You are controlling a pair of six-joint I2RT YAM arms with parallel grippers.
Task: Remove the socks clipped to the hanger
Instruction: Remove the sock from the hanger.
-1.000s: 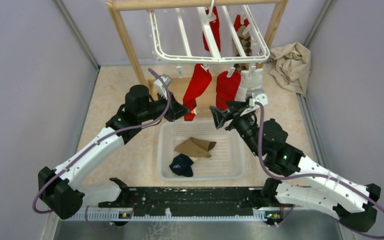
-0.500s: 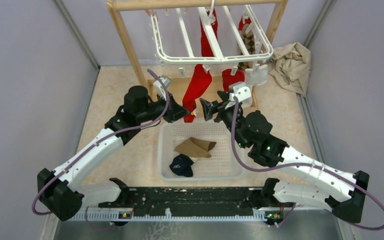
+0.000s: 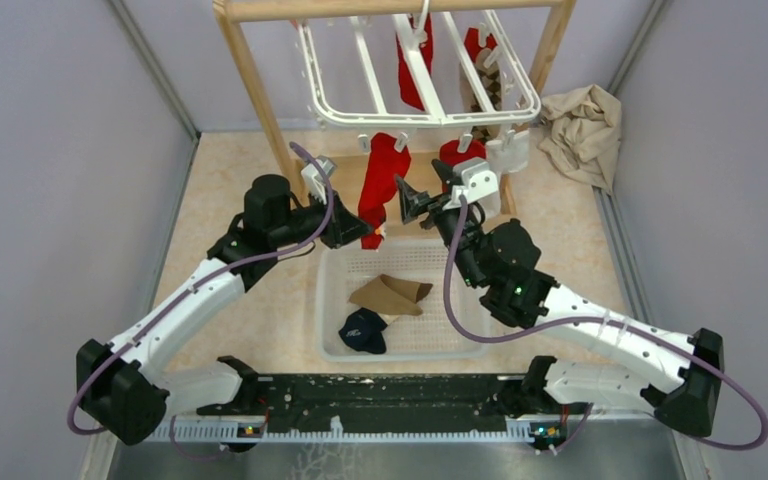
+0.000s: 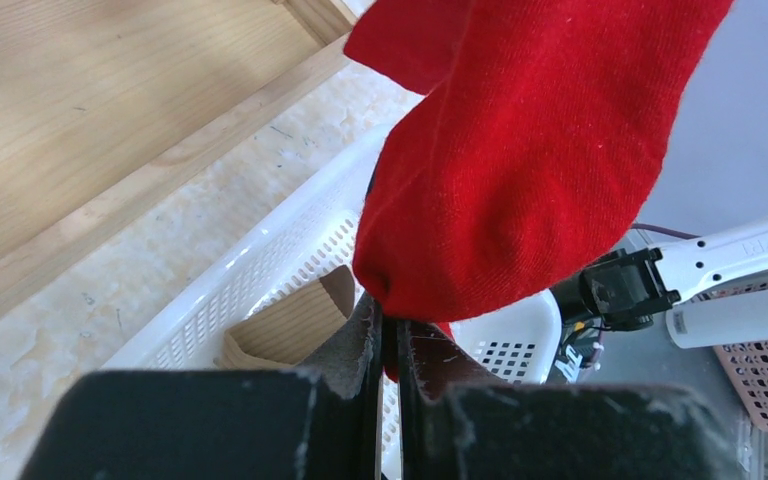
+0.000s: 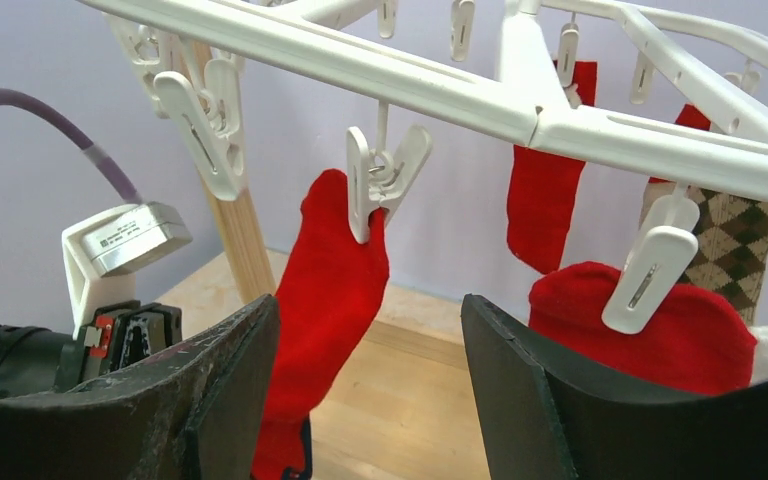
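The white hanger [image 3: 420,115] hangs from the wooden frame with several socks clipped on. The front left red sock [image 3: 380,180] hangs from a clip [image 5: 380,175]. My left gripper [image 3: 360,232] is shut on that sock's lower end; the left wrist view shows the red sock [image 4: 530,170] pinched between the closed jaws [image 4: 390,330]. My right gripper [image 3: 422,190] is open and empty, just right of that sock and below its clip [image 5: 365,400]. A second red sock [image 5: 660,330], a rear red sock [image 5: 545,200] and a patterned brown sock [image 5: 735,240] also hang there.
A white perforated basket [image 3: 335,300] below holds a tan sock [image 3: 390,293] and a navy sock [image 3: 363,330]. A cream sock [image 3: 510,150] hangs at the hanger's front right. The wooden frame post [image 3: 255,90] stands left. A beige cloth [image 3: 580,125] lies back right.
My right gripper has moved left and up, from beside the second red sock to under the clip of the sock my left gripper holds. The hanger has swayed slightly.
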